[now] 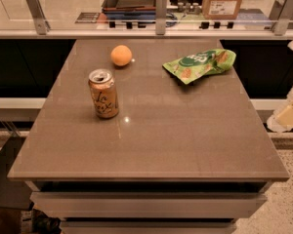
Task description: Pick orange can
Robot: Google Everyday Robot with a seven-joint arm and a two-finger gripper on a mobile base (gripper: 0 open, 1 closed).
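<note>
The orange can (pixel 103 94) stands upright on the left half of the brown table (pixel 185 140). It is orange-tan with a silver opened top and dark cursive lettering. My gripper (pixel 289 112) shows only as cream-coloured parts at the right edge of the view, beside the table's right side and far from the can. Nothing is visibly held by it.
A round orange fruit (pixel 121 55) lies behind the can. A green crinkled snack bag (pixel 200 65) lies at the back right. A glass rail with metal posts (pixel 160 11) runs along the table's far edge. A cardboard box (pixel 223 0) stands beyond it.
</note>
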